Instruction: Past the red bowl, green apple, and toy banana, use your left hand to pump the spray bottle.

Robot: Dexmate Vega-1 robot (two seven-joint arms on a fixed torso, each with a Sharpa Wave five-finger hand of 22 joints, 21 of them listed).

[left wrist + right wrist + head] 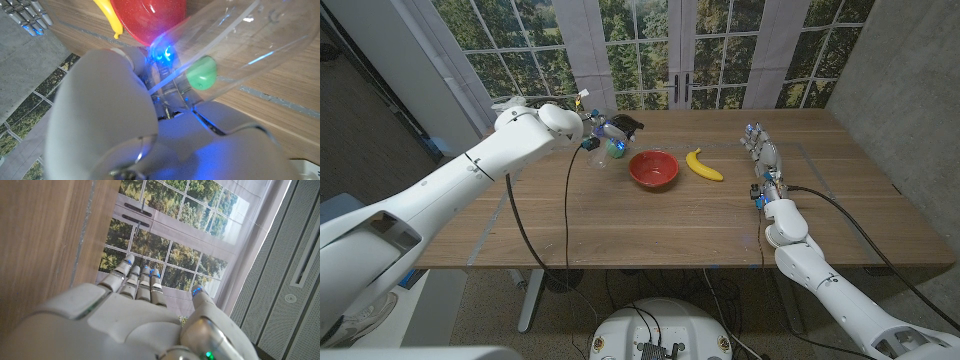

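Left robot hand (598, 135) raised over the far left part of the wooden desk (650, 225), wrapped around the clear spray bottle (613, 136). Bottle lifted off the desk and tilted, dark spray head pointing toward the windows (650, 45). In the left wrist view, clear bottle wall (250, 45) right against the left robot hand's own casing (107, 115), blue lights glowing between them; exact lie of the fingers on the bottle too blurred to tell.

Green apple (202, 73) seen through the clear plastic in the left wrist view; in the head view a small green patch (618, 148) just below the held bottle. Whether apple and bottle touch cannot be told.

Red bowl (653, 168) upright on the desk, near the middle, just to the right of the bottle. Toy banana (703, 166) lying just beside the bowl on its right, apart from it.

Right robot hand (761, 155) near the right side of the desk, well apart from the banana, holding nothing. In the right wrist view, fingers (142, 282) stretched out straight and side by side, thumb set apart, desk surface alongside.
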